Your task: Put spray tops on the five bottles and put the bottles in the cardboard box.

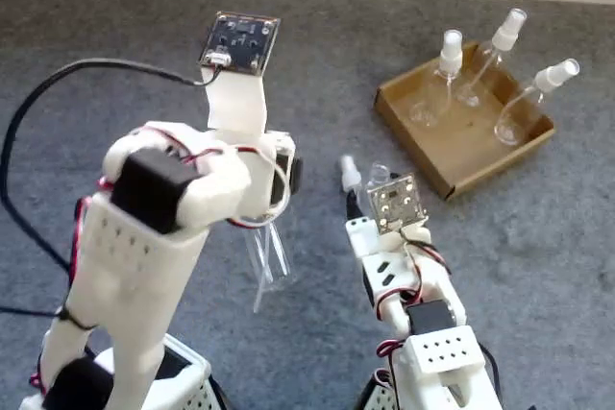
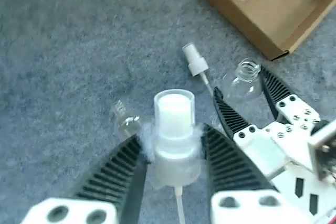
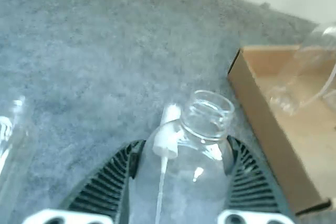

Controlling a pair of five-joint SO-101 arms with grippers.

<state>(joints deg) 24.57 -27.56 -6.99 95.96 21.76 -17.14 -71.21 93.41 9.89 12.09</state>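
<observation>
Soft, even daylight fills my workspace, brightest inside the cardboard box [image 1: 411, 147], with faint shadows on the carpet [image 1: 384, 26] near it, small glints on the open bottle [image 3: 202, 140] in my right gripper [image 3: 185, 148], and near-washout on the white spray top [image 2: 173, 124] in my left gripper [image 2: 170, 137].
</observation>
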